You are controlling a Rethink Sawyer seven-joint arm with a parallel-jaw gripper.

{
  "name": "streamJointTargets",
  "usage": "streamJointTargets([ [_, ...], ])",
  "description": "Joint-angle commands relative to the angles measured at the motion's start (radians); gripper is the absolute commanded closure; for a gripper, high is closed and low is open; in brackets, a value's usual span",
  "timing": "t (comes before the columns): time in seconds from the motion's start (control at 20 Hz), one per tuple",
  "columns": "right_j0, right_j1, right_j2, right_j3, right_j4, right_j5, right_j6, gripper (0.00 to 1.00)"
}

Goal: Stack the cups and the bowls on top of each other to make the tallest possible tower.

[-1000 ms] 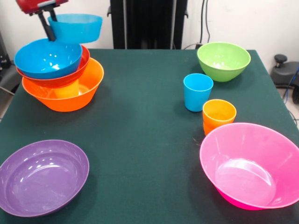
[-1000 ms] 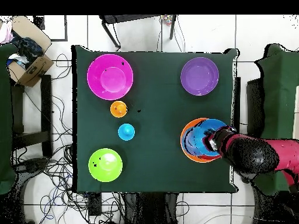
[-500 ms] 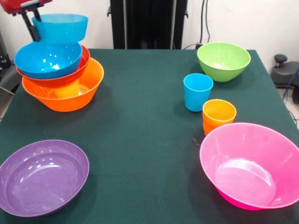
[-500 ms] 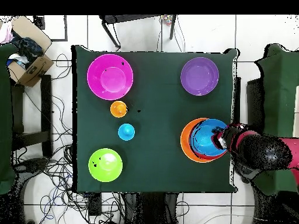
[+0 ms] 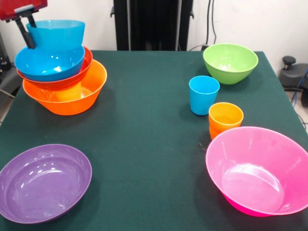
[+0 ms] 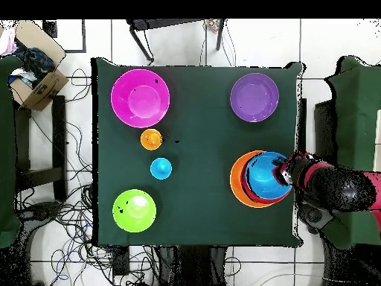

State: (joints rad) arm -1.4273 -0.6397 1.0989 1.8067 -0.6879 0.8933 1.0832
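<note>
Step in hand: placing the small blue bowl (image 5: 57, 32) on the tower (image 5: 61, 79). The end effector (image 5: 25, 30) grips this bowl by its left rim, one finger inside the wall and one outside. The bowl is upright and sits in or just above the larger blue bowl (image 5: 48, 62); contact between the two cannot be confirmed.

Tower position: far left corner of the desk (image 5: 149, 130). Order from the base: orange bowl (image 5: 72, 96), red-orange bowl (image 5: 79, 72), larger blue bowl, small blue bowl.

Arm pose: in the front view only the red wrist housing and the two dark fingers show, at the top left edge, descending steeply to the bowl rim. In the overhead view the arm (image 6: 335, 190) reaches over the desk edge to the tower.

Next move, as judged: settle the small bowl centred, spread the fingers, and lift straight up so the rim is not dragged.

Remaining items, all apart from the tower: purple bowl (image 5: 43, 183) near left, pink bowl (image 5: 260, 171) near right, green bowl (image 5: 230, 62) far right, blue cup (image 5: 203, 95) and orange cups (image 5: 225, 119) between the green and pink bowls.
</note>
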Motion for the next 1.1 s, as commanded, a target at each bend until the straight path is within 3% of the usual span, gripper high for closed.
streamJointTargets([
  [0.05, 0.026, 0.058, -0.04, -0.067, -0.098, 0.064, -0.363, 1.0],
  [0.7, 0.058, 0.039, -0.082, -0.09, -0.167, 0.097, -0.362, 1.0],
  [1.1, 0.053, 0.031, -0.089, -0.056, -0.19, 0.072, -0.331, 1.0],
])
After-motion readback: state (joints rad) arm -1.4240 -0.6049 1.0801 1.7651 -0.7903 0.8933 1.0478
